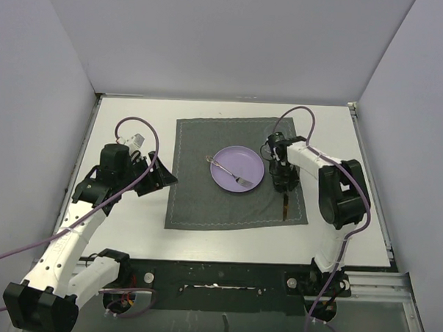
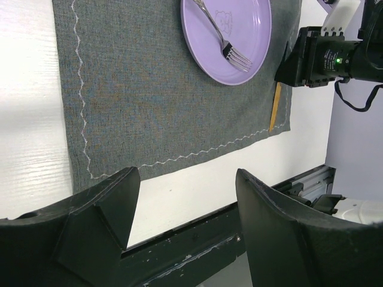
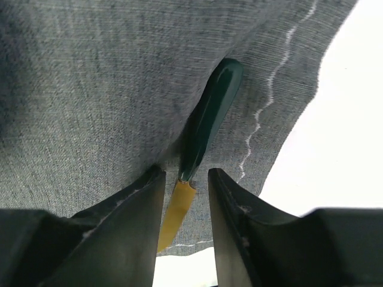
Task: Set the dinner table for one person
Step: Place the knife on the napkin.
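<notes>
The right claw, slightly parted, grips nothing: the knife beneath it lies properly, plate to its left; the left claw gapes empty.

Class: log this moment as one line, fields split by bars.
left hand: open, empty | right hand: open over knife | knife: on placemat beside plate | fork: on plate

Dark grey stitched placemat, lilac plate holding fork, green-handled knife lying beside it
</notes>
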`<state>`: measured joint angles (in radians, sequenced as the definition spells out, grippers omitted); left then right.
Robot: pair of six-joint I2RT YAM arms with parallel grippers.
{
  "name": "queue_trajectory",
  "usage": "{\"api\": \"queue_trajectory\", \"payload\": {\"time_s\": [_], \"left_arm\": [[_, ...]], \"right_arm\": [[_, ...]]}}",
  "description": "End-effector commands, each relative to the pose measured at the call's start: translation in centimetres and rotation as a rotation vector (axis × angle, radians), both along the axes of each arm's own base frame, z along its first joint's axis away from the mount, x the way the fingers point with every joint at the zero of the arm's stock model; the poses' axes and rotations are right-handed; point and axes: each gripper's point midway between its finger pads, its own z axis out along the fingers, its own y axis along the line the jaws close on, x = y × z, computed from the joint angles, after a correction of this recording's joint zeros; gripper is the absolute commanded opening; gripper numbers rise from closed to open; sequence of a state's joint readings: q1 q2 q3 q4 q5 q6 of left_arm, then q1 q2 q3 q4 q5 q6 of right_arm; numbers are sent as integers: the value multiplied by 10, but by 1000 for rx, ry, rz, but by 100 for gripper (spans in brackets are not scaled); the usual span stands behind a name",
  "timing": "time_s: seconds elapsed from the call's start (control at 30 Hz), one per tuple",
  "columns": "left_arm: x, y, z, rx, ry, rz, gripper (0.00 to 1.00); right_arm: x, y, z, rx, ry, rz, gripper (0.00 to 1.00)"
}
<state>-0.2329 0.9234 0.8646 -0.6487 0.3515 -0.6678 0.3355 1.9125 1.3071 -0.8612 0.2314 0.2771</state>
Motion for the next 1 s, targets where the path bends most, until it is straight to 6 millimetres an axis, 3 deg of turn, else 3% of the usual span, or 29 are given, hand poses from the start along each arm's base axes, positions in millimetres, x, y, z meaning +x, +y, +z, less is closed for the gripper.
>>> {"api": "queue_trajectory", "payload": {"time_s": [0.0,0.2,0.43,0.6,0.8,0.97], "left_arm": [[6,0,26,-9,-94,-8,64],[5,0,29,-13,-99,-5,64],[3,0,36,-21,-114,-6,64],[0,-1,42,-33,-128,-9,64],[-3,0,45,-37,-138,-13,64],[-4,-1,47,-37,-145,-26,64]], "right_arm": [[10,6,24,1,-67,23,37],[6,2,45,-11,-114,17,39],[5,-6,87,-57,-198,11,34],[10,-21,88,-166,-154,32,21],[24,-32,94,-389,-110,80,20],[35,-24,87,-360,-99,97,21]]}}
